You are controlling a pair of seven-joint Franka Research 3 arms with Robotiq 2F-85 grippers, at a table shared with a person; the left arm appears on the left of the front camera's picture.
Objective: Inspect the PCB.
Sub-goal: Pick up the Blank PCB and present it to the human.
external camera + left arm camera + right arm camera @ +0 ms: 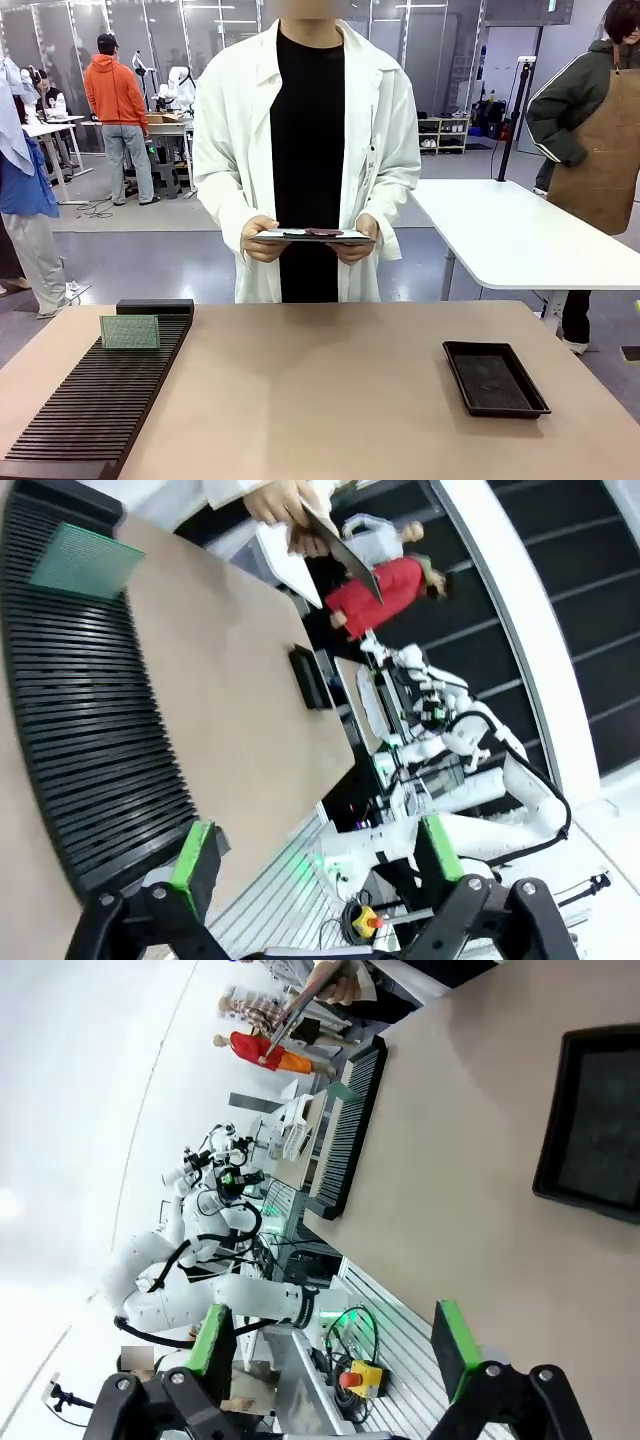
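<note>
Left wrist view, nearest the lens: the left gripper (318, 850), black with green pads, has its jaws spread wide and nothing between them. The right wrist view shows the right gripper (330, 1340) the same way, fully spread and holding nothing.

On the front view, the light brown flat table (320, 400) carries a long black ribbed rack of narrow slots (100, 400) along the robot's left side, running from the near edge toward the person. The PCB (129, 332), a small thin green rectangular board with a fine dotted surface, stands upright in a slot near the rack's far end, its broad face toward the robot. Behind it sits the rack's raised black end block (155, 306). Well apart, on the robot's right side, a shallow black rectangular tray (457, 375) lies flat on the table.

Beyond the far edge stands a person in a white lab coat over a black top (230, 150), holding a flat grey clipboard (350, 238) level at waist height, one hand (262, 240) at each end. A dark item lies on it, too small to identify.
</note>
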